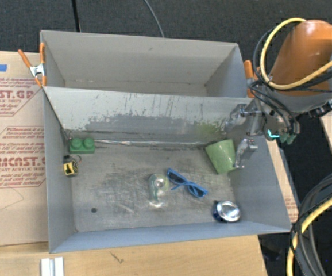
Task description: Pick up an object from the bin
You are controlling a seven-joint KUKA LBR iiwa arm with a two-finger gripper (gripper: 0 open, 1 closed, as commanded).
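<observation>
We note the hand (242, 135) at the right wall of the bin (137, 62), just beside a pale green plastic cup (219, 156) lying tilted near the back-right corner. Whether the hand is wide or narrow we cannot tell.

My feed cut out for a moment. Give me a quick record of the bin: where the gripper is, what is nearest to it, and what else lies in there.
gripper: low at the bin's right side
nearest thing: green cup, just left of the gripper
hold: cannot tell
middle of floor: blue sunglasses; clear glassy thing beside them
near right corner: blue and silver round thing
left side: green brick by the far wall; small yellow and black thing below it
</observation>
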